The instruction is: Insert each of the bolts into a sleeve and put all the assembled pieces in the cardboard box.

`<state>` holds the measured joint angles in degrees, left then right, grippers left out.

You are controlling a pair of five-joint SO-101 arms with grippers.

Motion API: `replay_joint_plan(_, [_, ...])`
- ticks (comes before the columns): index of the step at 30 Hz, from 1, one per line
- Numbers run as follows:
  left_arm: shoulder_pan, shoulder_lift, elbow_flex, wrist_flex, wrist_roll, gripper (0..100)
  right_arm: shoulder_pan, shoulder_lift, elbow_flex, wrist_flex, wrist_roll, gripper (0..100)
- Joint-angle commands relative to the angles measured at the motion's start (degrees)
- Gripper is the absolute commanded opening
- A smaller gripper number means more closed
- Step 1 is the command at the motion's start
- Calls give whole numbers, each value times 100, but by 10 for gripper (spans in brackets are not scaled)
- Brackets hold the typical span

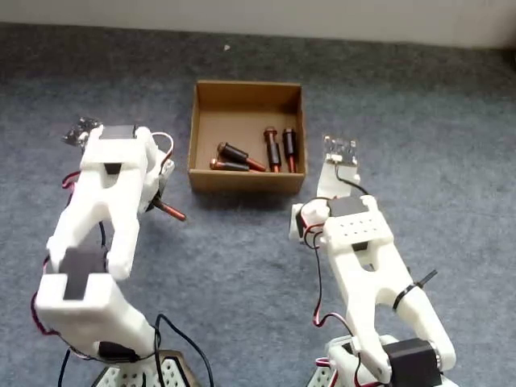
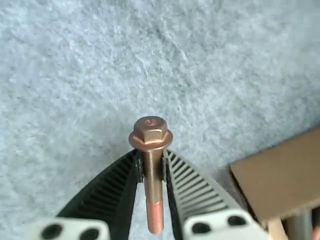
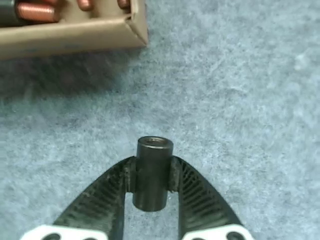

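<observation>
Both parts look like small metal bits, so I'd guess stiff, dense for their size and kinda slick; best gripped mid-length with the ends left free. Left jaws are pinched on one copper-coloured bolt (image 2: 150,165), on the shank right under the hex head, off the box's 7 o'clock. Right jaws clamp one dark sleeve (image 3: 152,172) round its middle with the bore clear, at the box's 5 o'clock. The cardboard box (image 1: 246,179) sits at 12 o'clock on the grey surface (image 1: 242,274) and holds what looks like four assembled pieces (image 1: 272,149).
</observation>
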<state>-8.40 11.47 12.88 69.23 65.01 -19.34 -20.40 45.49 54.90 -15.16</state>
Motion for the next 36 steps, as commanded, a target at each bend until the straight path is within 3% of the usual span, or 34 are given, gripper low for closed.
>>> replay_joint_plan(1, [127,-1552,646,-97,-404,5,31,-268,-66,110,-9,4])
replay_joint_plan(13, [338,-5754,4356,-2831,-1266,5,-48,-1974,602,75,-9,4])
replay_joint_plan(17, [602,-6958,5024,-2945,-1723,5,-180,-2387,725,75,-9,4])
replay_joint_plan(22, [813,-8523,5736,-2954,-1793,5,-180,-2985,971,75,-9,5])
replay_joint_plan(31, [1121,-10747,6747,-2954,-2207,5,-215,-4462,2211,-910,-9,5])
replay_joint_plan(36, [1525,-11670,7073,-2936,-2576,5,-778,-4998,2510,-927,105,5])
